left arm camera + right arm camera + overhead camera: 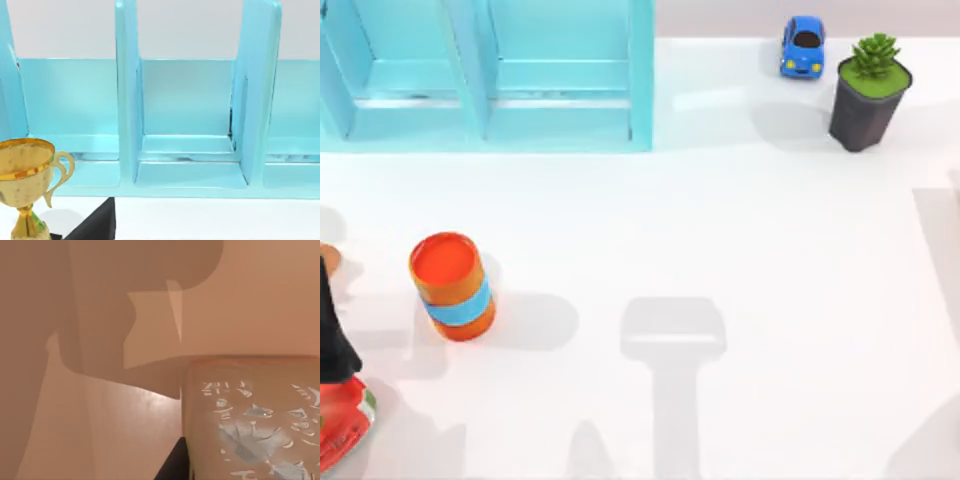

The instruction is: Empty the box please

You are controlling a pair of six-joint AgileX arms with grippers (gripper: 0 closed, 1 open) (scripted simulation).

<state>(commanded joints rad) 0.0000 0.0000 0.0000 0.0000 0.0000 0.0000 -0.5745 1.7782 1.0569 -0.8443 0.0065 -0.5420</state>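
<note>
Take the rigid, top-heavy trophy [22, 175], standing before the box [190, 150] near the table's left edge, by its stem; neither arm's grip state can be told.

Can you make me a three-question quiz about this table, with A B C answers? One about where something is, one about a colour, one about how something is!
1. Where is the toy car?
A. At the top view's far right, beside the potted plant
B. Inside the blue shelf
C. Next to the orange cup

2. What colour is the band around the orange cup?
A. Green
B. Blue
C. Yellow

3. How are the compartments of the blue shelf that can be seen?
A. Full of toys
B. Covered by doors
C. Open and bare

Answers:
1 A, the car sits just left of the plant at the far edge.
2 B, a light blue band wraps the cup.
3 C, the left wrist view shows bare open compartments.
</note>
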